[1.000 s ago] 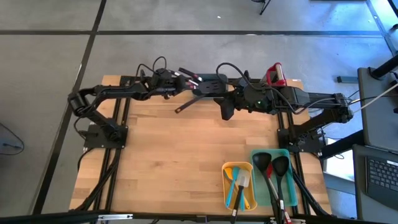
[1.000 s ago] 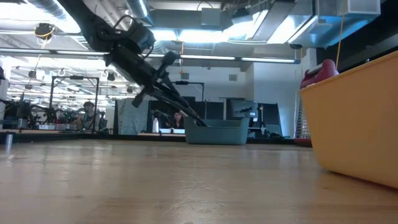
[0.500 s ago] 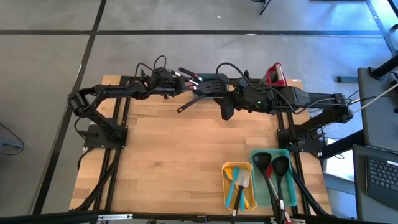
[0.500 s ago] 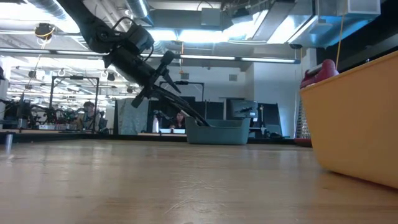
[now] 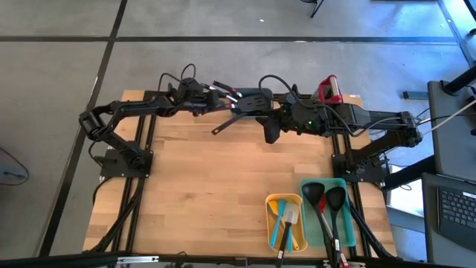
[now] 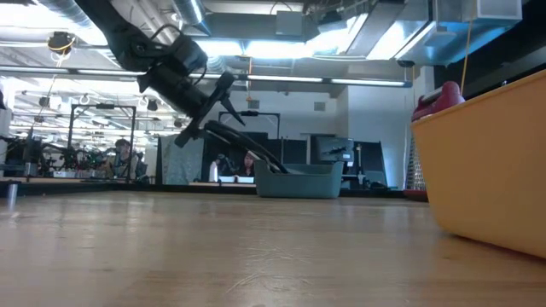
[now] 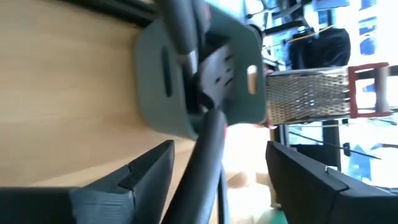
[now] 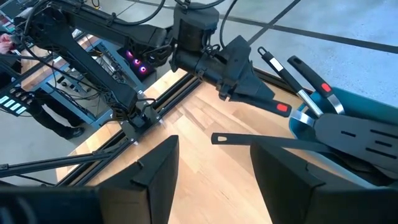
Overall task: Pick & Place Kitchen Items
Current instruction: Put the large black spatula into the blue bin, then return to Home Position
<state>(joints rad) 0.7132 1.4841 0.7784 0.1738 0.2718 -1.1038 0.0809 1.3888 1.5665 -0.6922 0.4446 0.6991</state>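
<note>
**Left gripper's fingers spread at the grey bin, turner handle jutting out**

Over at the grey bin point(image 5: 255, 99) on the table's far edge, the left gripper point(image 5: 216, 97) hovers just beside the bin's rim, and its jaws stand wide apart with a black utensil handle between them. A black slotted turner point(image 8: 348, 135) lies with its head in the bin, and its long handle sticks out over the bin's wall, slanting down across the wooden table point(image 5: 216, 193). More black, red-trimmed handles poke out of the same bin toward the left gripper.

On the other side of the grey bin, the right gripper point(image 5: 271, 132) hangs above the table, fingers parted and holding nothing. A red-framed grater point(image 5: 328, 89) stands beyond it, still along the far edge.

Well away from the grey bin, at the near edge, a yellow bin point(image 5: 273, 223) holds teal and white spatulas, and touching it a teal tray point(image 5: 306, 223) carries black ladles point(image 5: 327, 199), one red-trimmed.
</note>
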